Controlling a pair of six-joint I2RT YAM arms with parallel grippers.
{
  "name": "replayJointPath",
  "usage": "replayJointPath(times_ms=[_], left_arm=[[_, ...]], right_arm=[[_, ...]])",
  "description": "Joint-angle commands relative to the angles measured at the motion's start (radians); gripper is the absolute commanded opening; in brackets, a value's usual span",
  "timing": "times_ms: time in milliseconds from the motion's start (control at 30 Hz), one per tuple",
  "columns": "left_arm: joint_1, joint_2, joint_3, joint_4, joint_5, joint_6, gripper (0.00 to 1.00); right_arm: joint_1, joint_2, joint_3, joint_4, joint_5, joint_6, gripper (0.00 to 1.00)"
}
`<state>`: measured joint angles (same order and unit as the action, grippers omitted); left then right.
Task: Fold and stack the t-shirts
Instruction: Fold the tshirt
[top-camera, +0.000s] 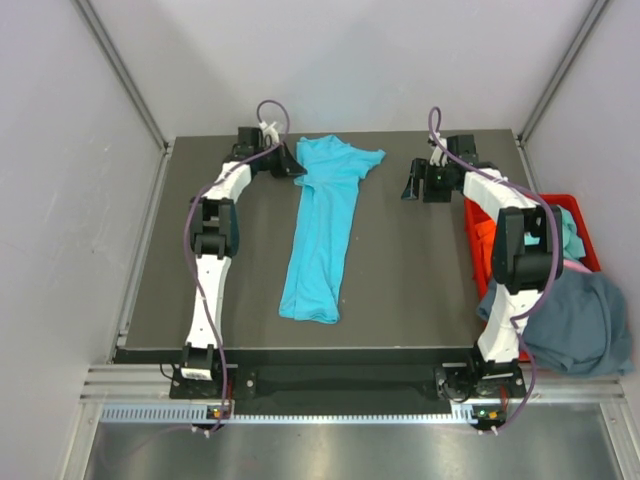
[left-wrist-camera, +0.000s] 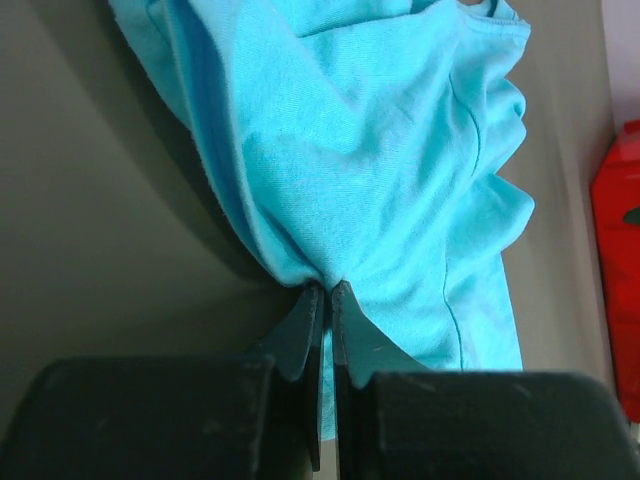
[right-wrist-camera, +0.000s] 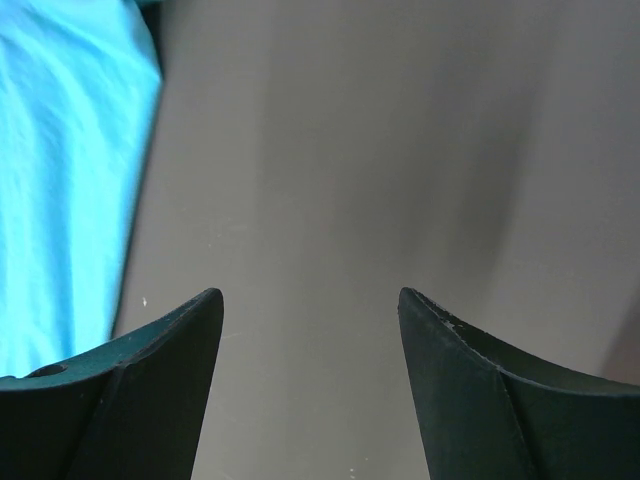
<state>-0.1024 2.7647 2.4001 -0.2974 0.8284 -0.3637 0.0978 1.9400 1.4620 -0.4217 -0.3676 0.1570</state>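
A bright turquoise t-shirt (top-camera: 325, 225) lies folded lengthwise into a long strip down the middle of the dark table, collar end at the far edge. My left gripper (top-camera: 292, 166) is shut on its far left corner; in the left wrist view the fingers (left-wrist-camera: 312, 320) pinch the bunched turquoise cloth (left-wrist-camera: 380, 150). My right gripper (top-camera: 412, 183) is open and empty over bare table, right of the shirt's far end; its wrist view shows the shirt's edge (right-wrist-camera: 60, 180) at the left. A slate blue-grey t-shirt (top-camera: 580, 320) hangs over the bin's near end, with orange cloth (top-camera: 484, 238) and pinkish cloth (top-camera: 578, 265) inside.
A red plastic bin (top-camera: 583, 215) stands at the table's right edge beside my right arm; it also shows in the left wrist view (left-wrist-camera: 618, 260). The dark table (top-camera: 410, 280) has walls on the left, right and far sides.
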Motion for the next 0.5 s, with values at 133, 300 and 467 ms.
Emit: replayJointPath(times_ms=[133,300,467], left_arm=[[0.027,-0.020,-0.013,-0.080,-0.063,0.063,0.02],[0.024,-0.166,-0.152,-0.049,0.023,0.045,0.73],[0.023,-0.520,-0.566,0.038,-0.005,0.057,0.74]], right_arm=[[0.008,0.072,0.104,-0.009,-0.013,-0.004,0.70],[0.011,0.137,0.155,-0.005,-0.039,0.006,0.71],[0.011,0.270,0.260,0.018,-0.214,0.111,0.69]])
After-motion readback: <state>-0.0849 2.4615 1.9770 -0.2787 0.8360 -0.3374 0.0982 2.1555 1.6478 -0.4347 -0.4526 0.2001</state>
